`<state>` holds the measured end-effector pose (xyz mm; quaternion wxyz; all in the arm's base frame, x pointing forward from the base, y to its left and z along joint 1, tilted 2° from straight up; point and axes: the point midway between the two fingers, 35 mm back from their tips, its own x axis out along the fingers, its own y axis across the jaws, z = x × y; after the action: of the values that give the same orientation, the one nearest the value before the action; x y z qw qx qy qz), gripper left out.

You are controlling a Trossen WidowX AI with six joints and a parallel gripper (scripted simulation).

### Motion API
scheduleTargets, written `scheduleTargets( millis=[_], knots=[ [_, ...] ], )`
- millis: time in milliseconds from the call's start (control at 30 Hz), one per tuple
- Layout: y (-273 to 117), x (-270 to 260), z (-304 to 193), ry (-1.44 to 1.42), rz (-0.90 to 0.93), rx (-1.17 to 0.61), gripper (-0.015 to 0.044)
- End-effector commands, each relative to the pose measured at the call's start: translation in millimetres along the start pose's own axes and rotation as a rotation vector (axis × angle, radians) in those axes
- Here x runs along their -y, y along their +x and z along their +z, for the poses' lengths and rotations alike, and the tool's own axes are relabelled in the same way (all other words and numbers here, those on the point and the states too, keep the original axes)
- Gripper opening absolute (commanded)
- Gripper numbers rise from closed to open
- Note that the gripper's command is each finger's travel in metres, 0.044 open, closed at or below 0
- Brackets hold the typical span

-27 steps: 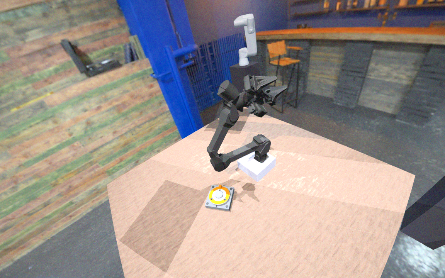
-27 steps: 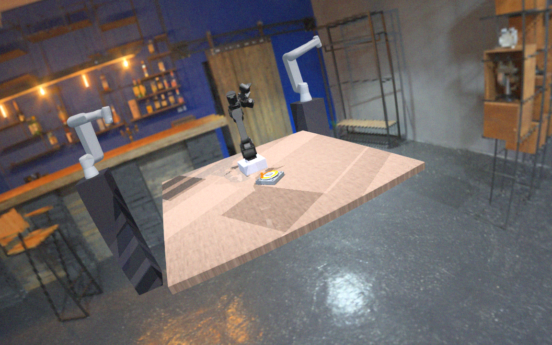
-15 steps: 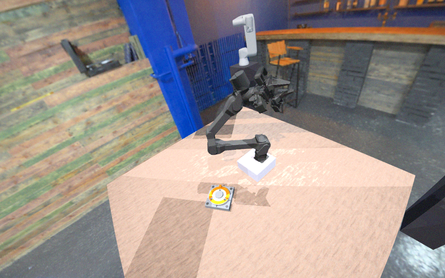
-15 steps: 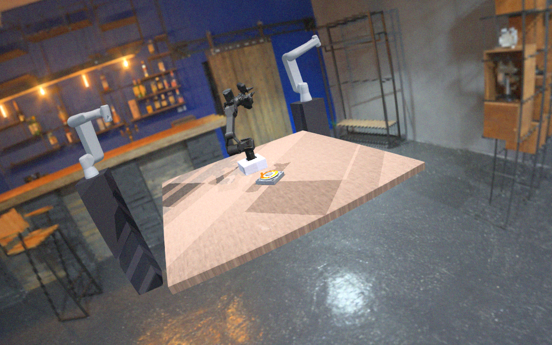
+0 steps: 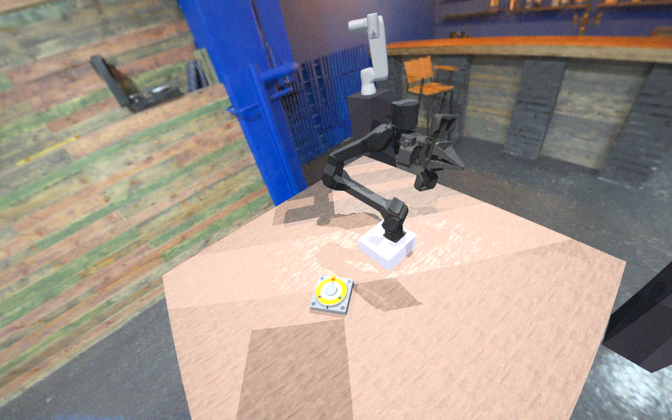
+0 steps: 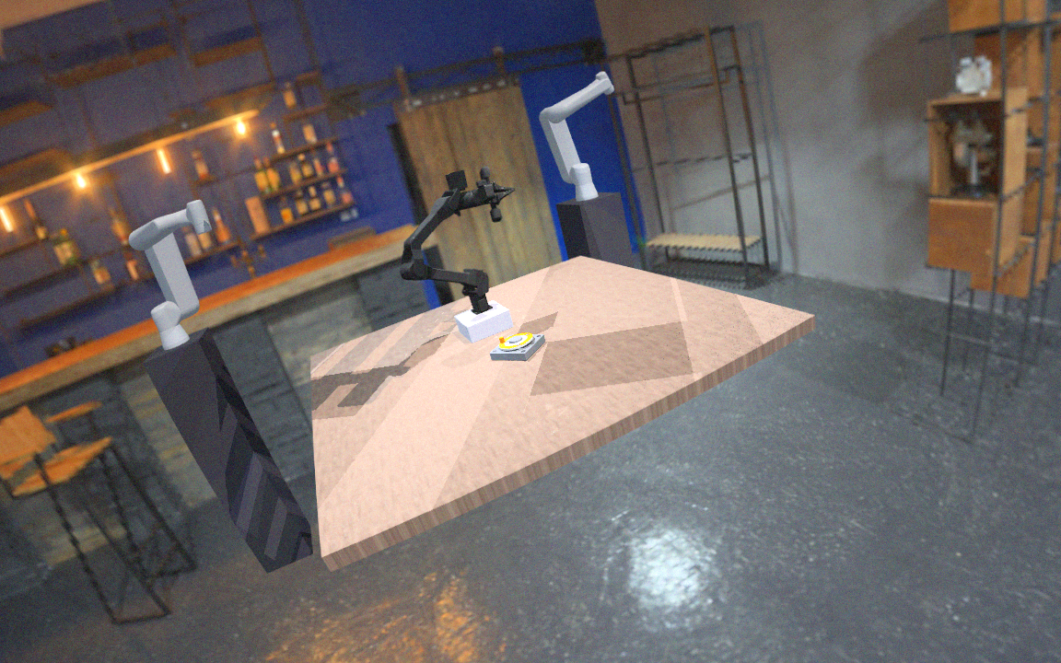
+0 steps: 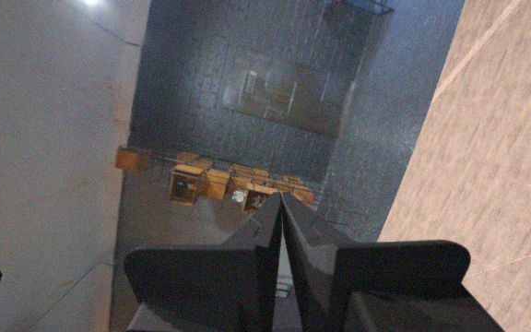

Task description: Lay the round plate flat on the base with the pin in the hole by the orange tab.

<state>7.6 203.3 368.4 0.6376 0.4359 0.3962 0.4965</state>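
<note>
The round yellow and white plate point(image 5: 331, 301) point(image 6: 525, 337) sits around the post on the square grey base point(image 5: 342, 310) point(image 6: 506, 357). Its orange tab point(image 5: 332, 278) point(image 6: 501, 339) is at the back edge in the top view and on the left in the exterior view. The small pin and the hole beside the tab are too small to make out, and I cannot tell whether the plate lies fully flat. My gripper point(image 5: 462, 167) point(image 6: 511, 191) point(image 7: 280, 199) is shut and empty, its fingertips together. It is high above the table, far from the plate, and touches nothing.
The white block point(image 5: 386, 256) point(image 6: 484, 326) under my arm stands on the table point(image 5: 485, 324) point(image 6: 600, 395) just behind the base. Pale arms point(image 5: 378, 52) point(image 6: 571, 148) on dark pedestals stand beyond the table edges. The table edge also shows at the right of the wrist view.
</note>
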Motion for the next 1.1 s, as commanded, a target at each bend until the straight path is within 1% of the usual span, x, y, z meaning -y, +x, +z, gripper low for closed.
scheduleTargets(
  millis=[0,133,200,300,400,467,533,667,767,933,1000,1067],
  knots=[
    [22,21,10,-0.140,-0.132,0.068,0.0000],
    [45,55,33,-0.289,-0.321,0.136,0.0000],
    [47,61,37,-0.310,-0.355,0.144,0.0000],
    [57,89,58,-0.388,-0.501,0.168,0.0000],
    [61,120,81,-0.449,-0.661,0.175,0.0000],
    [61,127,87,-0.458,-0.695,0.175,0.0000],
    [60,147,102,-0.479,-0.790,0.169,0.0000],
    [47,191,134,-0.494,-0.992,0.134,0.0000],
    [39,208,145,-0.487,-1.064,0.112,0.0000],
    [3,263,176,-0.419,-1.278,0.014,0.0000],
    [-2,270,179,-0.406,-1.300,-0.001,0.0000],
    [-19,288,186,-0.364,-1.358,-0.043,0.0000]
  ],
)
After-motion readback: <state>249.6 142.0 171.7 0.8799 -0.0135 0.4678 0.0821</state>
